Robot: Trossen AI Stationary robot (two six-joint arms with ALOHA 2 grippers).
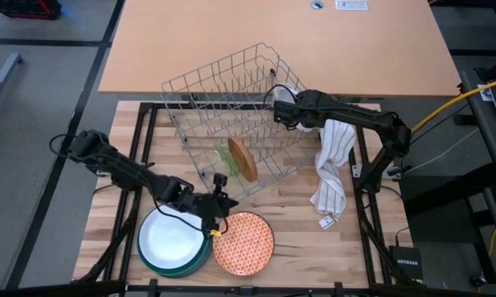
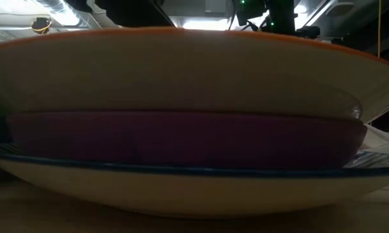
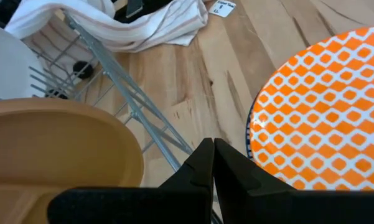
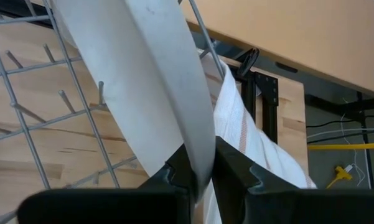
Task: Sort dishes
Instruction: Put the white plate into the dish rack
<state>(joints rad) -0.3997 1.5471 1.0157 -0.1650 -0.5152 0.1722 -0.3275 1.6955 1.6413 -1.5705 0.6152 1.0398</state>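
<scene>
The right tool (image 4: 199,171) is pinching a white plate (image 4: 143,81) at the rack's (image 1: 231,115) far corner, probably lifting it out next, while the closed, empty left tool (image 1: 217,206) is waiting beside the rack.

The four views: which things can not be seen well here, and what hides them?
- Low view: the plate stack fills the picture, so the rack, the cloth and both arms are mostly hidden behind it.
- High view: the white plate in the right hand is mostly hidden by the rack wires and the arm.
- Right wrist view: the white plate is cut off by the edge.
- Left wrist view: the brown plate and the orange plate are cut off.
</scene>
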